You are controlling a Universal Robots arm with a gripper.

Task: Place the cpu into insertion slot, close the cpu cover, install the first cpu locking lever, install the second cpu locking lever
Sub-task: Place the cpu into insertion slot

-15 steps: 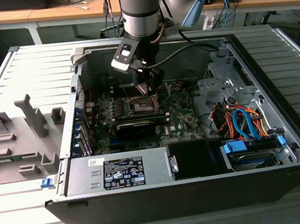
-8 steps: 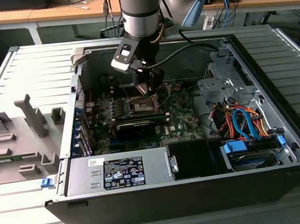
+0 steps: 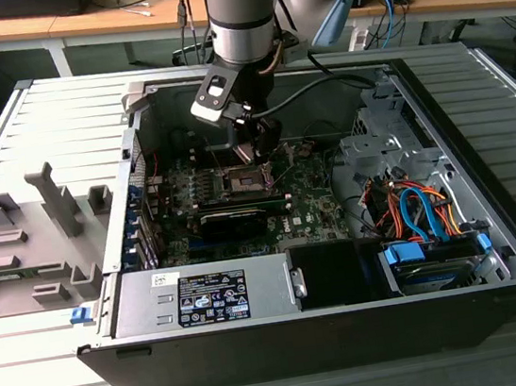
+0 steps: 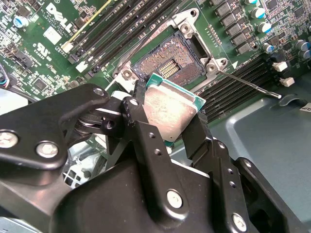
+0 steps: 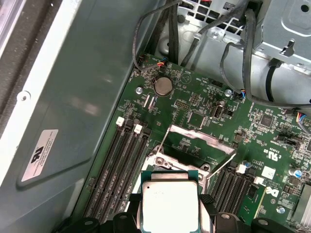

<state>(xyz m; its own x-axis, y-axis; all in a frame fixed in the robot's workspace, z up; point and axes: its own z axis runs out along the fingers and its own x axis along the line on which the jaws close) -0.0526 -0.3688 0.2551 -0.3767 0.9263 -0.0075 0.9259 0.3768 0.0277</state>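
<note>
The cpu (image 4: 170,109) is clamped by two opposite edges between the gripper's (image 4: 167,116) black fingers (image 4: 140,131), with its silver lid facing the second wrist camera. It is held over the open insertion slot (image 4: 170,60), not seated, and the slot's pin field is bare. In the first wrist view the cpu cover (image 5: 204,140) stands tipped up beyond the slot. A thin locking lever (image 4: 252,85) juts out beside the slot. In the exterior view the arm (image 3: 241,24) reaches down at upper middle of the frame, over the green motherboard (image 3: 312,205) inside the open computer case (image 3: 306,344).

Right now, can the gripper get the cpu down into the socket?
Probably yes: the gripper holds the cpu just above the socket, whose contacts lie bare, and the cpu cover stands swung open.
</note>
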